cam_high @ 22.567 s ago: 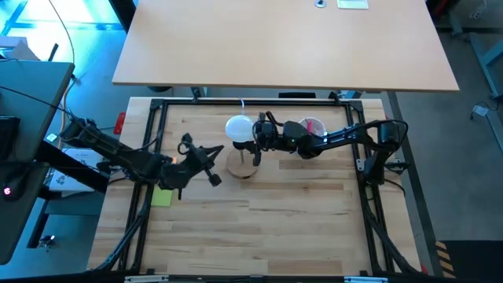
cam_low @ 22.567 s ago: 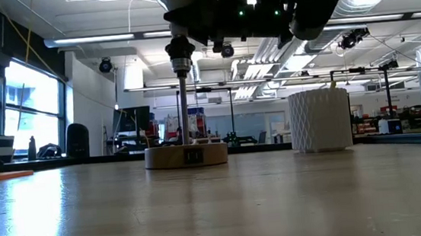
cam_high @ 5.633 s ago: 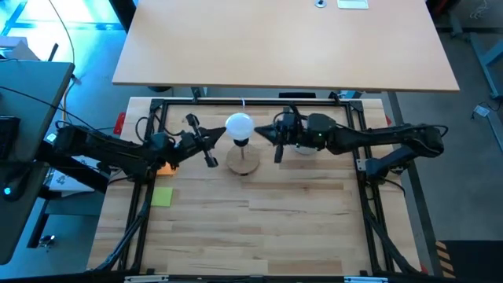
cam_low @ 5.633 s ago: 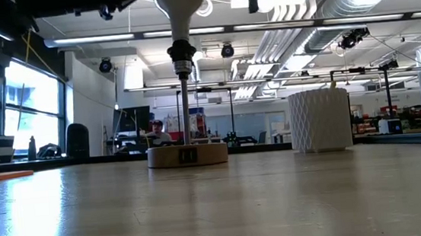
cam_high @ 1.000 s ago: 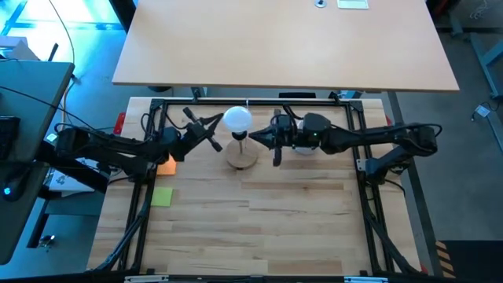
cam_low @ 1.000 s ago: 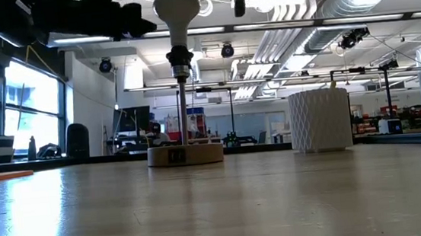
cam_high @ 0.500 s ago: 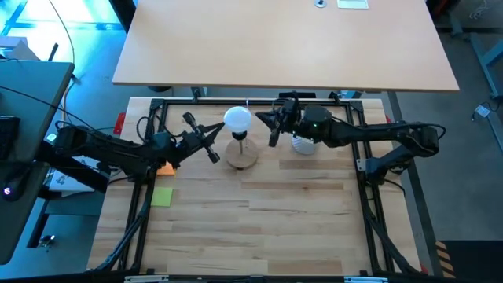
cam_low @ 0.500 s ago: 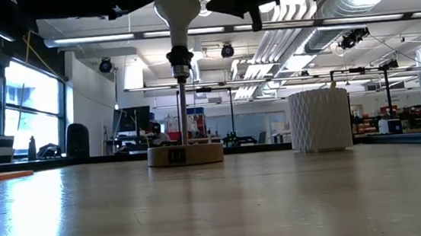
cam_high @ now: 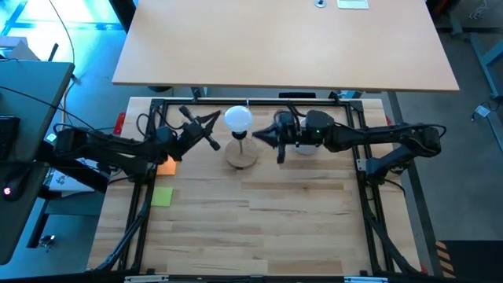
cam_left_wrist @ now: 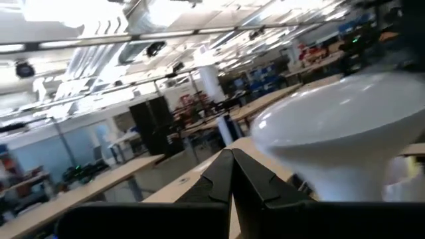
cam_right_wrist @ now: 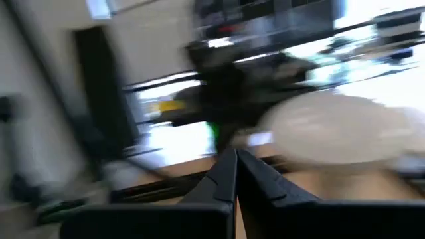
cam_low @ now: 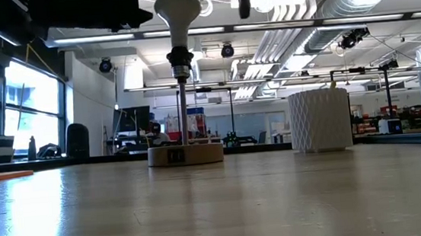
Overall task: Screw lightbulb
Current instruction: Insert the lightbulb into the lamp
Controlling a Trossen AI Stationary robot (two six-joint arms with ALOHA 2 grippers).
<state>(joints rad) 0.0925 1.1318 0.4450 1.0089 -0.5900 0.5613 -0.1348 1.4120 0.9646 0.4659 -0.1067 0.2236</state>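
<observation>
The white lightbulb (cam_high: pixel 238 119) stands neck down in the black socket (cam_low: pixel 179 59) on the post of the round wooden base (cam_high: pixel 242 154), near the table's far middle. My left gripper (cam_high: pixel 214 122) is shut and level, just left of the globe (cam_left_wrist: pixel 345 139). My right gripper (cam_high: pixel 255 137) is shut too. It points at the post from the right, a little nearer than the bulb and apart from it. The right wrist view is smeared, with the bulb (cam_right_wrist: pixel 339 129) a pale blob. My left gripper's shut fingertips (cam_left_wrist: pixel 231 159) come level from the table's left, close to the left side of the bulb's globe (cam_low: pixel 161 6). I cannot tell whether they touch it.
A white perforated cup (cam_low: pixel 319 120) stands right of the base, partly under my right arm. A yellow-green note (cam_high: pixel 162 196) and an orange piece (cam_high: pixel 166 165) lie at the left. A black frame (cam_high: pixel 157 106) borders the table; the near half is bare wood.
My right gripper swung toward the far edge beside the globe, then came back toward the near edge next to the post. My left gripper dipped toward the near edge and went back to the globe's left side. Both are now shut. The bulb and base have kept their place.
</observation>
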